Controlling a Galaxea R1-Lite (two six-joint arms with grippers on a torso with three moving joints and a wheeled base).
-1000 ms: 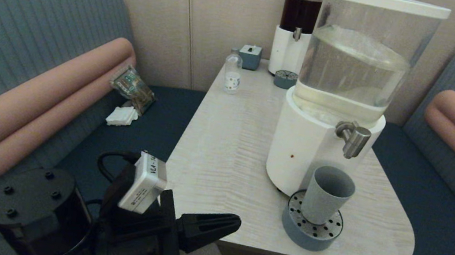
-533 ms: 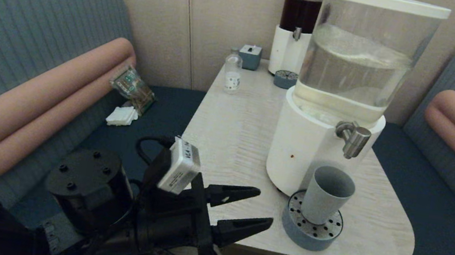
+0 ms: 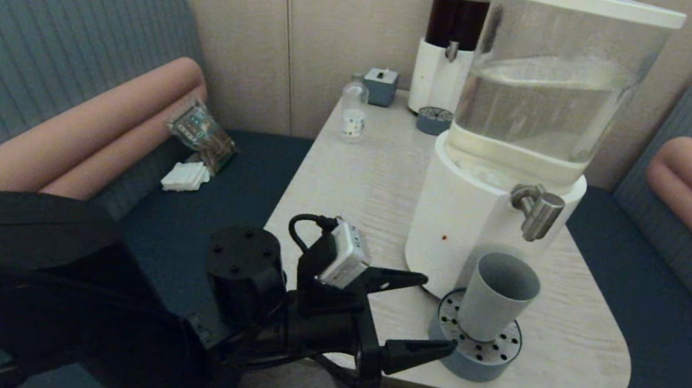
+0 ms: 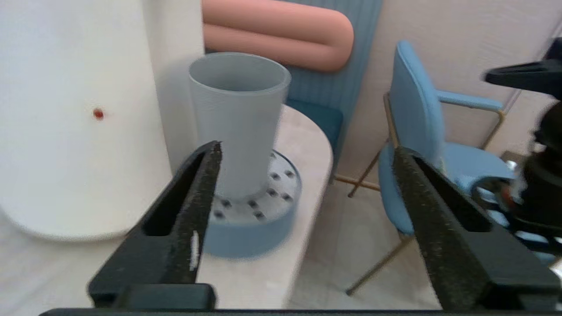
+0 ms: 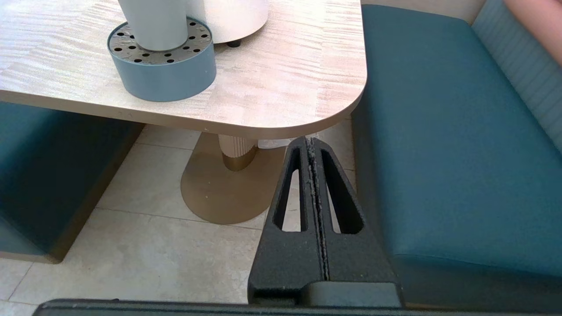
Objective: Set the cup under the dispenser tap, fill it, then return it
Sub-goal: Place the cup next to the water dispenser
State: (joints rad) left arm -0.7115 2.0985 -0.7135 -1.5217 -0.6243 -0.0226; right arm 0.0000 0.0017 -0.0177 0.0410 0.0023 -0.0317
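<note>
Left gripper [image 3: 422, 313] spread wide near the table [image 3: 342, 220] front edge, just beside but clear of the cup [image 3: 497, 296] already standing on the drip tray [image 3: 442, 353] under the dispenser tap [image 3: 536, 211]; return apparently pending, fill level unseen; right gripper [image 5: 312, 145] closed, parked below table.

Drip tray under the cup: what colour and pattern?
Blue-grey drip tray, grey top dotted with dark holes; clearest in the right wrist view.

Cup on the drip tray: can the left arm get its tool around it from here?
Probably yes. The left tool is open just short of the cup, with nothing between them; the white dispenser base crowds one side.
</note>
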